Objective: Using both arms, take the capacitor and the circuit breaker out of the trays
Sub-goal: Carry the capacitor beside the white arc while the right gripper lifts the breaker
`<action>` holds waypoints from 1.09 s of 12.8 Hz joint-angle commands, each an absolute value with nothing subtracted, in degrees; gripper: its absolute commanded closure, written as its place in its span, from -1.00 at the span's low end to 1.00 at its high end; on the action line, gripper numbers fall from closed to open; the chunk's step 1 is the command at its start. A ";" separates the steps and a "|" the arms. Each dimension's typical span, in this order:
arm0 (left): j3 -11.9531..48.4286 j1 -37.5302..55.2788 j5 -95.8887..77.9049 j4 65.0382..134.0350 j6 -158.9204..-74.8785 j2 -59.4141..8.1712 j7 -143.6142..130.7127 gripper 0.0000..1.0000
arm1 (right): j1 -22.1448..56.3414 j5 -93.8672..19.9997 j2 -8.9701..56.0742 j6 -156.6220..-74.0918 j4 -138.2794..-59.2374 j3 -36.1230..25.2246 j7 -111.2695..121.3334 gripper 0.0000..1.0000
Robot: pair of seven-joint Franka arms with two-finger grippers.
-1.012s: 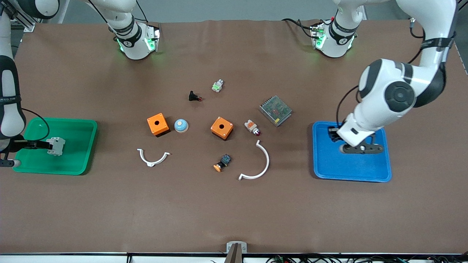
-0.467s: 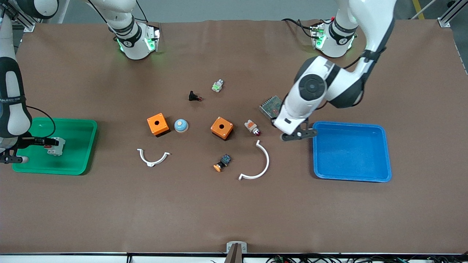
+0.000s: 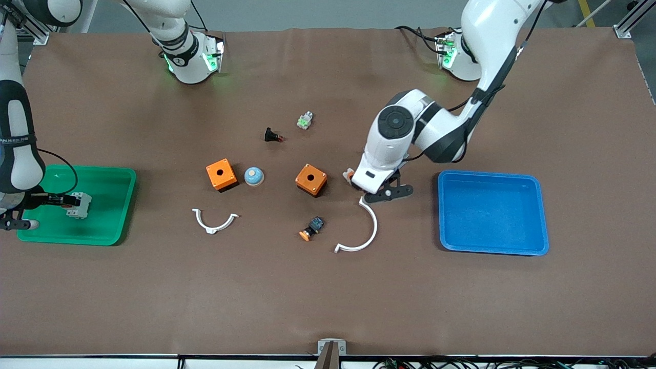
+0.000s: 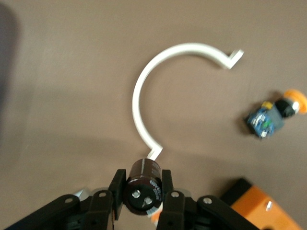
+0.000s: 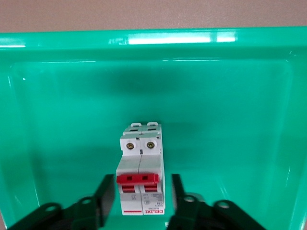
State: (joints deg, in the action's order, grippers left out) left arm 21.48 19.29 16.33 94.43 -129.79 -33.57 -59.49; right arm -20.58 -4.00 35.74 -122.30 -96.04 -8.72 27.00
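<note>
The capacitor (image 4: 146,175), a small dark cylinder, sits between the fingers of my left gripper (image 4: 143,191), which is shut on it. In the front view my left gripper (image 3: 373,196) is over the end of the large white curved bracket (image 3: 365,233), and its wrist hides the capacitor. The breaker (image 3: 78,204), a light-grey block with red levers, lies in the green tray (image 3: 102,170). My right gripper (image 3: 69,202) is low in that tray. In the right wrist view it (image 5: 141,196) is open, with gaps on both sides of the breaker (image 5: 140,158).
The blue tray (image 3: 492,177) stands at the left arm's end. In the middle lie two orange boxes (image 3: 221,175) (image 3: 311,179), a blue dome button (image 3: 253,176), a black push-button (image 3: 272,136), a grey-and-green button (image 3: 305,120), an orange-capped button (image 3: 311,228) and a small white bracket (image 3: 215,221).
My left arm has swung from over the blue tray to the table's middle, by the large bracket. My right gripper has stayed at the breaker in the green tray.
</note>
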 commanded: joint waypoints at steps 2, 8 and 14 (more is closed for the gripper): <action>19.70 23.28 20.92 78.50 -130.95 -46.92 -61.79 1.00 | -21.71 -5.19 35.07 -122.96 -97.12 -7.91 28.12 0.38; 15.30 27.59 20.83 78.22 -137.81 -51.59 -61.96 0.80 | -20.48 -5.19 34.72 -121.90 -96.59 -7.82 27.51 0.60; 15.21 25.93 21.01 78.22 -135.11 -47.65 -60.12 -0.99 | -15.04 -4.39 27.79 -107.95 -93.43 -7.91 23.31 0.59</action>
State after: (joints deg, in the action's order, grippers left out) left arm 15.31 26.66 19.40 78.65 -137.87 -50.38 -60.51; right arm -16.72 -4.05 31.85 -112.23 -92.90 -7.90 25.62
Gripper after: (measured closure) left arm 0.427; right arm 0.604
